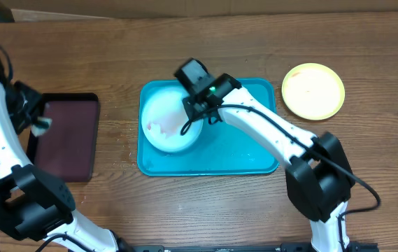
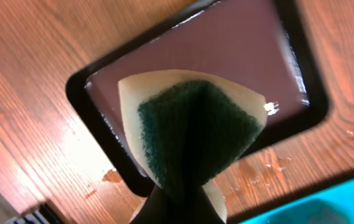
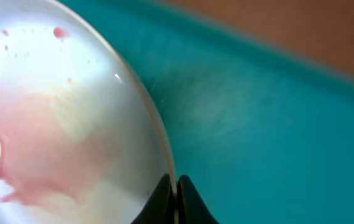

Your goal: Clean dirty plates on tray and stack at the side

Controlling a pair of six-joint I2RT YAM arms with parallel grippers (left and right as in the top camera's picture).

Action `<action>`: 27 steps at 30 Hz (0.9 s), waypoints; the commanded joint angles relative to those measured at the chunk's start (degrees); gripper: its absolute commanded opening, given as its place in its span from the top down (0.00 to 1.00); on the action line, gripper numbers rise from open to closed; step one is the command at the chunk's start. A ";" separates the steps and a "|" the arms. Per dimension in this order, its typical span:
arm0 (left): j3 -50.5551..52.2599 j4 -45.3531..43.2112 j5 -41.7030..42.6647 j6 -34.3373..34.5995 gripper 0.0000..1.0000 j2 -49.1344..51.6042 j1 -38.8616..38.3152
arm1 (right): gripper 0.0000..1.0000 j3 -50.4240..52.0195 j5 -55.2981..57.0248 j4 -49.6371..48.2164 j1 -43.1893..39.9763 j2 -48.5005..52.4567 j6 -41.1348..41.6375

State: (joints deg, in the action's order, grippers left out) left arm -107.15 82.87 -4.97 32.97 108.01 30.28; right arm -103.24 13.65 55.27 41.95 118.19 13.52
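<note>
The right tool [image 3: 175, 190] is clamped on the rim of the smeared white plate [image 1: 169, 120] at the left end of the blue tray [image 1: 244, 150], probably to steady it for wiping. Left of that tray, the left tool [image 2: 178, 208] pinches a sponge [image 2: 192, 130] over a dark tray [image 1: 62, 143], ready to scrub. A yellow plate [image 1: 313, 90] lies on the counter [image 1: 185, 42] right of it.

plate [image 1: 173, 122] in tray [image 1: 216, 159], other plate [image 1: 313, 91] right

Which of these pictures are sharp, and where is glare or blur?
Overhead: sharp, though the white plate is washed out by light. Left wrist: the sponge is sharp, with glare spots on the maroon tray. Right wrist: soft throughout, the turquoise tray blurred, one small highlight on the plate.
</note>
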 commanded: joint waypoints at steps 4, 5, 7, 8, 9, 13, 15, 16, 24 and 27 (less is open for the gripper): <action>8.87 -5.33 8.28 -0.33 0.96 -0.85 3.21 | 0.96 -10.75 31.01 6.97 4.87 -3.76 -6.08; 10.27 -6.64 9.09 -0.44 0.96 -0.85 3.34 | 0.96 -11.21 35.52 8.15 5.90 -3.76 -7.48; 11.80 -8.39 9.33 -0.42 0.96 -0.85 3.34 | 0.96 -11.32 44.57 9.29 7.63 -3.76 -8.72; 12.57 -9.35 9.31 -0.42 0.95 -0.83 3.28 | 0.96 -11.32 48.72 9.64 8.44 -3.76 -8.90; 13.25 -10.05 9.27 -0.44 0.95 -0.83 3.15 | 0.96 -11.32 53.37 9.60 9.46 -3.76 -8.90; 15.41 -11.87 9.31 -0.42 0.96 -0.83 3.08 | 0.96 -11.32 64.74 7.78 13.73 -3.76 -9.14; 16.13 -12.48 9.31 -0.42 0.95 -0.83 3.08 | 0.96 -11.32 66.77 6.60 15.89 -3.76 -10.64; 16.31 -12.59 9.31 -0.42 0.96 -0.83 3.08 | 0.96 -11.32 66.88 6.01 16.83 -3.76 -11.96; 16.35 -12.96 9.29 -0.83 0.96 -0.83 3.08 | 0.96 -11.32 72.46 -2.99 22.08 -3.76 -25.75; 16.35 -13.09 9.29 -0.83 0.96 -0.83 3.08 | 0.96 -11.32 76.43 -7.26 22.99 -3.76 -29.35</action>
State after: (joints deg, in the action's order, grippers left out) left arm -91.20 70.00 3.95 32.86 108.01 33.47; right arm -113.36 82.46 50.09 64.29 115.37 -9.47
